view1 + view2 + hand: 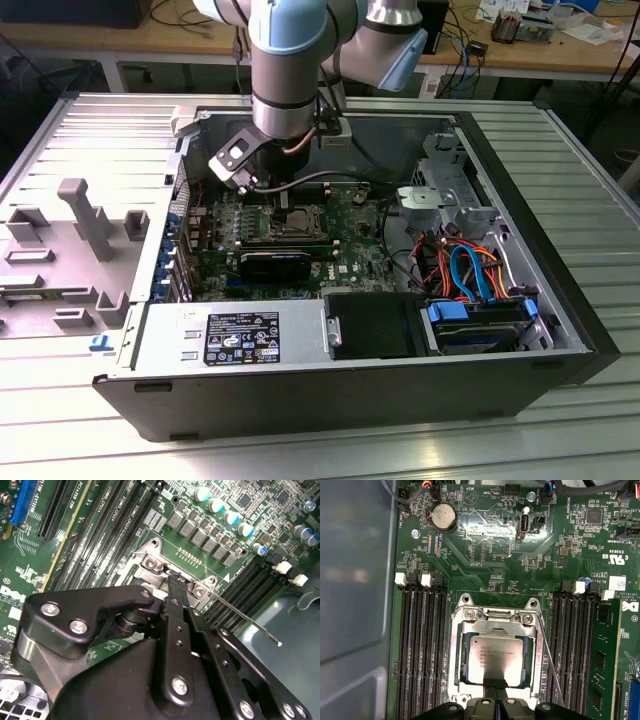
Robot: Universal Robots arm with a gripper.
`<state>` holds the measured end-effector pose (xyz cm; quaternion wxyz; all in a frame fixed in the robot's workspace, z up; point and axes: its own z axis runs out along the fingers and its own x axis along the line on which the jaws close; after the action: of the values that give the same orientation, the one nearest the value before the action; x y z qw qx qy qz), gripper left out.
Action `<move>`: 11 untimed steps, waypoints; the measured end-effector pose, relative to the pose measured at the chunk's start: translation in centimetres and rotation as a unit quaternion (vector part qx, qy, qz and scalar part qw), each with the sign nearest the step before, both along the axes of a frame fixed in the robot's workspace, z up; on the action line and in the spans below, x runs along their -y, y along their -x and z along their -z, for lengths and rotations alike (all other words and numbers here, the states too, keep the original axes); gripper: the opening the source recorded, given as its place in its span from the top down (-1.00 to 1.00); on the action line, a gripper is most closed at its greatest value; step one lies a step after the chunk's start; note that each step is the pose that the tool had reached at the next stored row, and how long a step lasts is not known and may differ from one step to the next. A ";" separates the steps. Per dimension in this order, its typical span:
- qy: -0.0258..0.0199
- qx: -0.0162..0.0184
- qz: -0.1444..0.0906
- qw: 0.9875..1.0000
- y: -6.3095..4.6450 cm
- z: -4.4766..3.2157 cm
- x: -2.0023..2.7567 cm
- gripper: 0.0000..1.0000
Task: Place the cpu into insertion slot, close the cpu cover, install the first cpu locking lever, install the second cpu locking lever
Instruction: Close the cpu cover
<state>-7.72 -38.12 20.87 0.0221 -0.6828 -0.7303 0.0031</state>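
At the exterior view's left, grey plastic fixtures [85, 215] lay on the ribbed metal worktop [560, 130], just beside the opened computer case [300, 390]. Further right, inside the case, the arm reached down over the green motherboard [350, 215], with the claw [285, 207] at the insertion slot [454, 670]. Toward the exterior view's right sat the coloured cables [465, 270], well apart from the work.

Both wrist views showed the claw's two tips pressed together, pinching nothing that I could see, and resting at the edge of the cpu cover [495, 626]. The cpu [496, 655] lay flat in the slot, its grey top showing through the cover's window. Seating therefore looked done, and the cover appeared to be down. A thin wire locking lever [245, 620] ran out at a slant beside the slot, apparently unlatched, so by my reading the lever work remained. The other lever I could not make out.
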 end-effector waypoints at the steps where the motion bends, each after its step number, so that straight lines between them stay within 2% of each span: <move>1: 0.000 0.000 0.000 1.000 0.0 -0.12 0.01 0.79; 4: 0.002 -0.001 0.000 1.000 -0.1 -0.24 0.01 0.79; 6: 0.002 -0.002 0.000 1.000 -1.3 -0.24 0.01 0.79; 7: 0.002 -0.003 0.000 1.000 -1.6 -0.23 0.01 0.79; 11: 0.002 -0.003 0.000 1.000 -1.8 -0.22 0.01 0.79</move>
<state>-5.95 -38.13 21.08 0.0228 -0.6829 -0.7302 0.0061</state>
